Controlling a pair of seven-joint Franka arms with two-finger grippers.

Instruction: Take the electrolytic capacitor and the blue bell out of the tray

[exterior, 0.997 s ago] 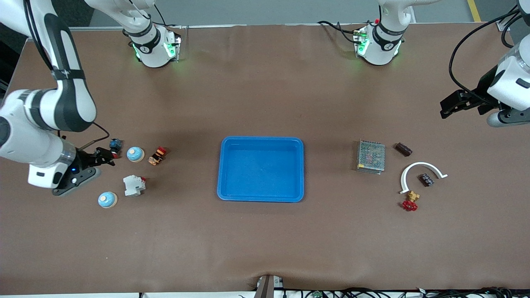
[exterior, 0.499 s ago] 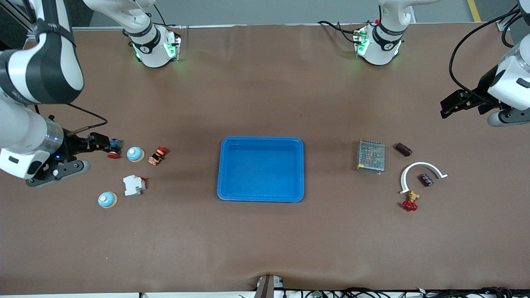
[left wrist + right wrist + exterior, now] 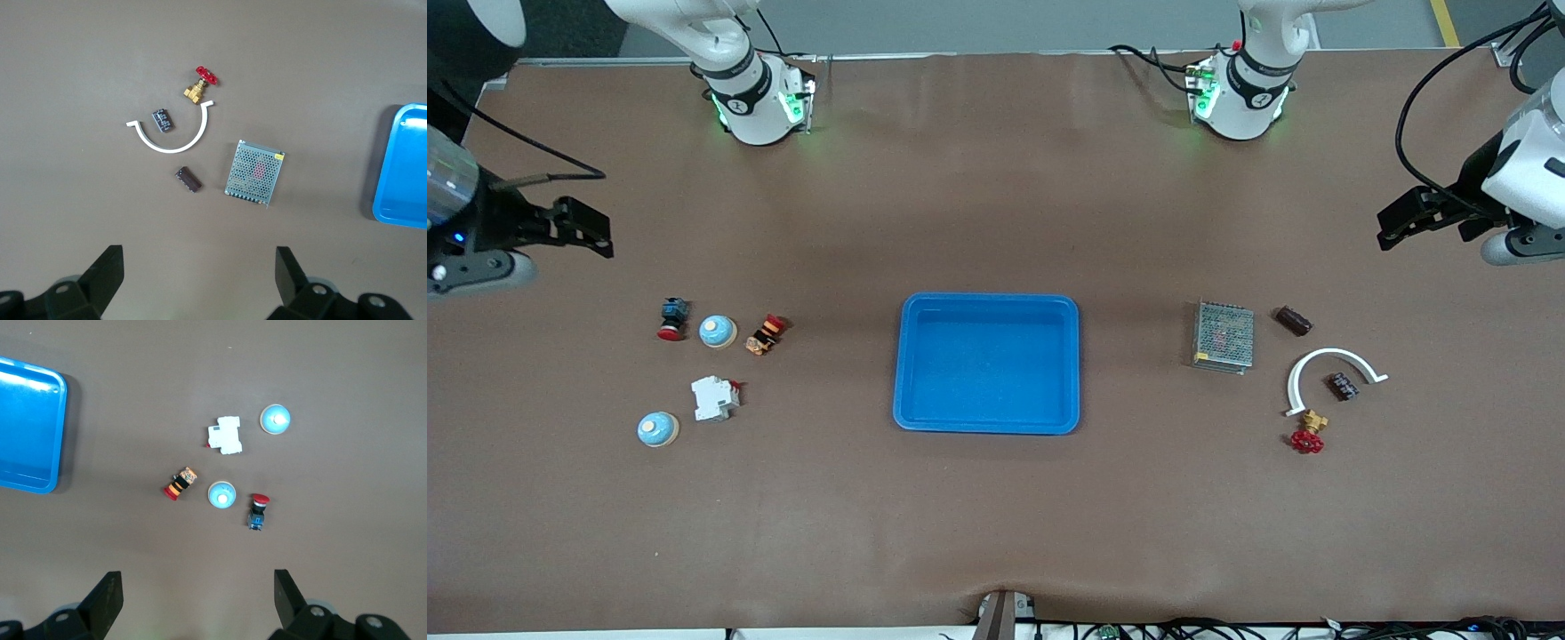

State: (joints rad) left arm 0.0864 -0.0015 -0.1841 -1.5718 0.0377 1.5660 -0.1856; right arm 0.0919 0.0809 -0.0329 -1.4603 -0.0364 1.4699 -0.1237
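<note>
Two light-blue dome bells lie at the right arm's end of the table, one (image 3: 717, 331) beside a red push button, the other (image 3: 658, 429) nearer the front camera. Both show in the right wrist view (image 3: 221, 495) (image 3: 275, 419). The dark brown capacitor (image 3: 1292, 320) lies at the left arm's end beside a metal mesh box; it also shows in the left wrist view (image 3: 188, 180). My right gripper (image 3: 591, 233) (image 3: 198, 597) is open and empty, up over bare table. My left gripper (image 3: 1400, 227) (image 3: 198, 277) is open and empty, up over bare table.
A blue tray (image 3: 987, 300) sits empty at mid table. By the bells lie a red push button (image 3: 671, 318), an orange-black part (image 3: 765, 334) and a white breaker (image 3: 714, 397). By the capacitor lie a mesh box (image 3: 1224, 336), a white arc (image 3: 1334, 360), a small black part (image 3: 1342, 386) and a red valve (image 3: 1308, 433).
My right gripper has lifted away from the red push button and moved toward the robots' side of the table; the button stays on the table. The left arm has barely moved.
</note>
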